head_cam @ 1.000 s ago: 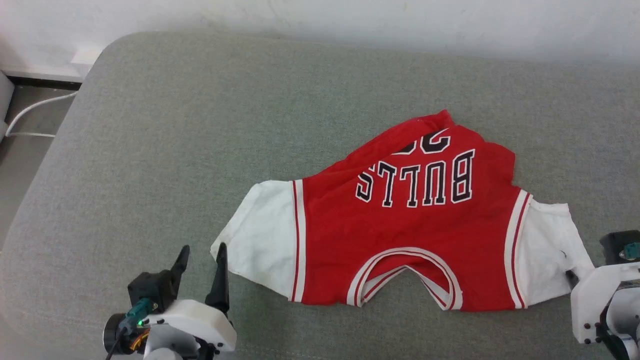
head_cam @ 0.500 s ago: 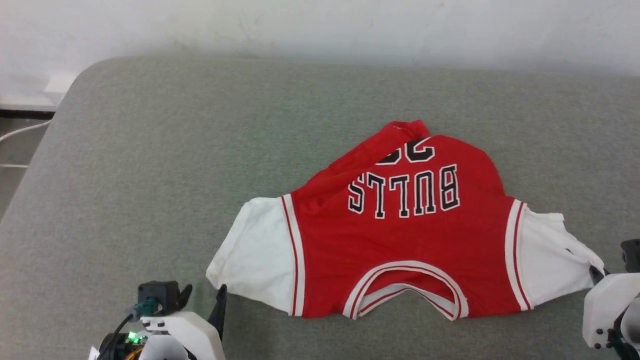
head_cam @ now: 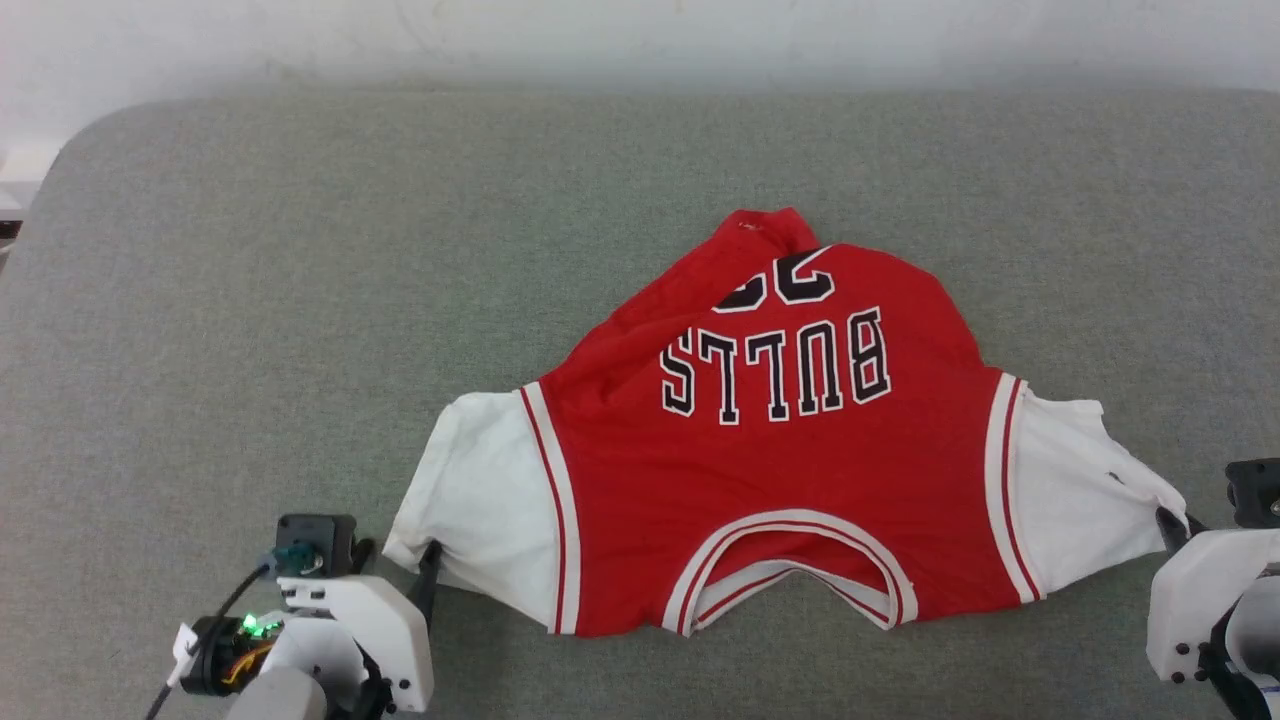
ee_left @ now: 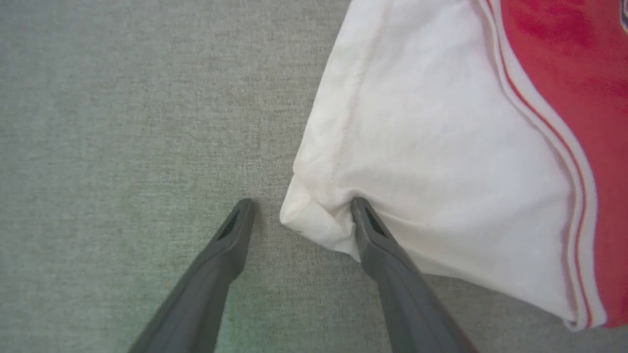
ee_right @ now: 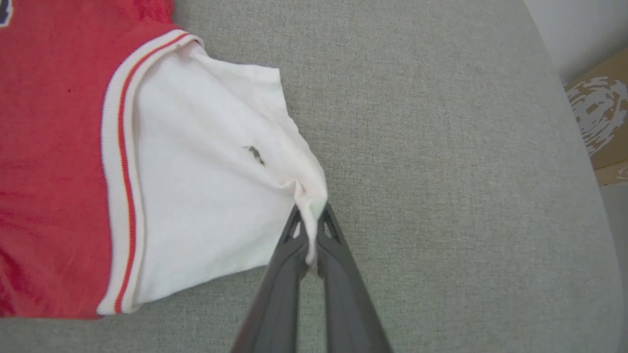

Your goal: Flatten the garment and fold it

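- The garment (head_cam: 770, 470) lies in the head view on the grey cushion (head_cam: 300, 300), print side up. Its collar is toward the robot and its far hem is bunched, so the number is partly folded under.
- In the same view it stretches between the two grippers. The left gripper (head_cam: 398, 562) sits at the near corner of the left sleeve (head_cam: 480, 500), and the right gripper (head_cam: 1172, 528) is at the outer tip of the right sleeve (head_cam: 1080, 490).
- In the left wrist view the left gripper's fingers (ee_left: 230, 235) are spread wide and released, holding nothing. One tip rests on bare cushion just beside the sleeve corner. The other touches the sleeve's near edge, where the cloth puckers. The corner itself lies between the two tips.
- In the right wrist view the right gripper is clenched on the right sleeve's corner, with a tuck of white cloth between the tips. Creases run toward the pinch, just past a small dark mark (ee_right: 254, 153). A cardboard box (ee_right: 598, 117) stands beyond the cushion's edge.
- This looks like the flattening step, early in the task, with one sleeve secured and the other about to be taken.
- The next move calls for the left fingers to close on the corner between them. With both sleeves held, the arms can then draw the garment out so the crumpled hem spreads flat. A shallow bite on that corner could slip free.
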Available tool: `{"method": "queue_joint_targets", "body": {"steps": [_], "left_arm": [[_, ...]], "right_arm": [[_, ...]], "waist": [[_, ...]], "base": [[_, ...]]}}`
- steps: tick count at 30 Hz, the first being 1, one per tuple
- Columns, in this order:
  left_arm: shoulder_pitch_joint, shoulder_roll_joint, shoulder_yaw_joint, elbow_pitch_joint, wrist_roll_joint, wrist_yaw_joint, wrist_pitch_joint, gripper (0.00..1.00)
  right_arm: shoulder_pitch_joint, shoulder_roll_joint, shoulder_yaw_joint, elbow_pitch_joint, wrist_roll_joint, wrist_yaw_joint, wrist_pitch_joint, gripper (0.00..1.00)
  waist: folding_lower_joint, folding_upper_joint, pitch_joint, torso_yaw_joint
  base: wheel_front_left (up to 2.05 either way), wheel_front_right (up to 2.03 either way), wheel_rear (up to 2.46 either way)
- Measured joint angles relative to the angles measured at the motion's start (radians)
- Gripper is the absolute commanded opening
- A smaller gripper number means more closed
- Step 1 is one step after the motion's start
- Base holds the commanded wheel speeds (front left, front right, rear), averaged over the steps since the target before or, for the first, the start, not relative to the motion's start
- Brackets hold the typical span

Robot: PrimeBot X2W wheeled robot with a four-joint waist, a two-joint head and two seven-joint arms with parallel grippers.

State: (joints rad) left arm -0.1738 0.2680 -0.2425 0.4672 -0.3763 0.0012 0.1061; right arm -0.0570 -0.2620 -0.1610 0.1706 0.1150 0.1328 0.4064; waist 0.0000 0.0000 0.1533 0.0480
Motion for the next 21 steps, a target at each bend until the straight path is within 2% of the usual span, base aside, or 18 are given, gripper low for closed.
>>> {"method": "queue_joint_targets", "body": {"steps": [1,2,7,16,21], "left_arm": [[-0.006,0.006,-0.007,0.003,0.001,-0.003,0.011,0.79],[-0.013,0.009,-0.01,0.005,-0.002,-0.012,0.025,0.0],[-0.025,0.008,-0.024,-0.009,-0.019,-0.043,0.066,0.0],[0.033,0.003,-0.026,-0.066,-0.033,-0.034,0.055,0.0],[0.073,0.012,0.002,-0.197,-0.058,-0.025,0.021,0.0]], "right_arm": [[0.0,0.0,0.001,-0.002,0.001,0.0,0.003,0.0],[0.0,-0.001,0.001,-0.002,0.002,0.0,0.004,0.0],[-0.006,-0.009,-0.002,-0.007,0.006,0.0,-0.002,0.0],[-0.009,-0.036,0.006,-0.023,0.015,0.0,-0.021,0.0],[-0.04,-0.066,0.012,-0.074,0.059,0.0,-0.022,0.0]], "waist": [[0.0,0.0,0.005,-0.003],[-0.0001,0.0,0.01,-0.005],[0.0001,0.0,0.021,-0.011],[0.0002,0.0,-0.037,-0.002],[0.0001,0.0,-0.096,0.0]], "base": [[0.0,0.0,0.0],[0.0,0.0,0.0],[0.0,0.0,0.0],[0.0,0.0,0.0],[0.0,0.0,0.0]]}}
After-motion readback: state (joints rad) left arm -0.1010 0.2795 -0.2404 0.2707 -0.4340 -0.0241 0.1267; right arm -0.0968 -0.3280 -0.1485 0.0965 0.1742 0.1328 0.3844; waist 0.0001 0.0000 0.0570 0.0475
